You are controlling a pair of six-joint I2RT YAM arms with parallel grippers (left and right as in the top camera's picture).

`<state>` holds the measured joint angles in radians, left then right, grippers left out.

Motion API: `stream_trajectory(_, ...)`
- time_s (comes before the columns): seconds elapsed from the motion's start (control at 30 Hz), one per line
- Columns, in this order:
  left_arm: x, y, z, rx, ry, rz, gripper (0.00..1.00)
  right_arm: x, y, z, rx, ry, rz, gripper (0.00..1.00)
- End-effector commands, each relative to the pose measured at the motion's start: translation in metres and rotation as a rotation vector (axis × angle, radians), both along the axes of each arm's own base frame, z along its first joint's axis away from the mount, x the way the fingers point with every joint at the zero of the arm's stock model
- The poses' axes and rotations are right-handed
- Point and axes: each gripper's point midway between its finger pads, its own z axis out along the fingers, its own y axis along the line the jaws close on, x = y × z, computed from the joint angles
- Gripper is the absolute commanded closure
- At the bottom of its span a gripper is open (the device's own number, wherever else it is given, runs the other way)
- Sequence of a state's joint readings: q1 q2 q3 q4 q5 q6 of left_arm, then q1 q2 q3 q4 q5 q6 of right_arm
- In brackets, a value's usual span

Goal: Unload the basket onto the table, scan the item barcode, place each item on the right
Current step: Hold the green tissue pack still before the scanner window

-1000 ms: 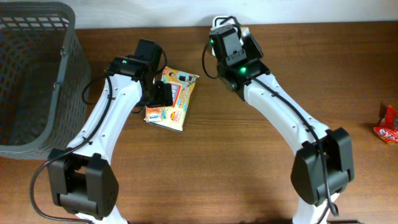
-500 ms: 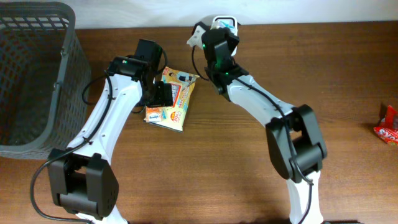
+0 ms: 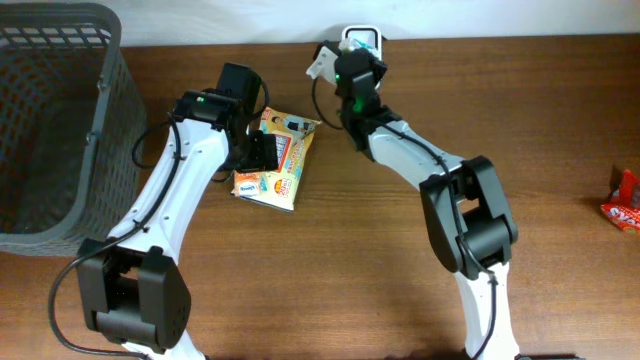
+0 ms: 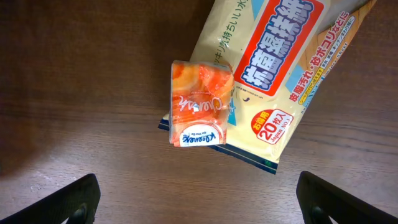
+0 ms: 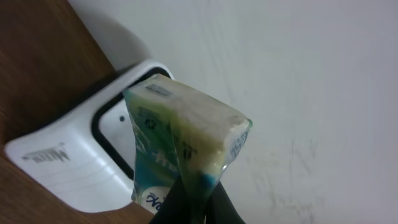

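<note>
Right wrist view: right gripper [image 5: 196, 190] clamped on a green-and-white plastic-wrapped packet [image 5: 183, 134] before the white plastic scanner [image 5: 65, 168]; left wrist view: left gripper [image 4: 200, 202] spread wide above a small orange packet [image 4: 200, 102].

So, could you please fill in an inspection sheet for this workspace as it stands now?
Surface: brown wooden table, no spills seen.
Job's things: green-and-white plastic-wrapped tissue pack held up near the white plastic barcode scanner.
Clutter: orange pocket tissue pack lying on a cream wet-wipes packet; red snack packet at the right edge; grey mesh basket at the left.
End effectors: left end effector open, above the orange pack; right end effector shut on the green pack.
Cables: black cables along the arms, none seen snagged.
Surroundings: white wall behind the scanner.
</note>
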<state>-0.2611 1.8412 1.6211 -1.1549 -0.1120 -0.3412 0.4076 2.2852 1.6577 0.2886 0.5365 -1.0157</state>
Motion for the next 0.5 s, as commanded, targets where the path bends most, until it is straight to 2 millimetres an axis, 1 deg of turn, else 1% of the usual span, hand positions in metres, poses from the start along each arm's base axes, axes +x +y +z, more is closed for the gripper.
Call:
stream_trajectory(0.0,0.000,0.000,0.001,-0.003,-0.004,0.011,0.01,0.008,-0.011,-0.007,0.043,0.021,0.020,0.96)
stream_trajectory(0.1,0.000,0.000,0.001,-0.003,-0.004,0.011,0.01,0.010,-0.016,-0.011,0.048,0.037,0.038,0.96)
stream_trajectory(0.23,0.000,0.000,0.000,-0.003,-0.002,0.011,0.01,0.015,-0.021,-0.003,0.061,0.004,0.037,0.96)
stream_trajectory(0.37,0.000,0.000,-0.004,-0.004,-0.002,0.011,0.01,0.015,-0.017,-0.006,0.064,0.016,0.071,0.96)
stream_trajectory(0.47,-0.002,0.000,-0.010,-0.003,0.006,0.010,0.01,0.014,-0.008,-0.011,0.022,0.042,0.137,0.96)
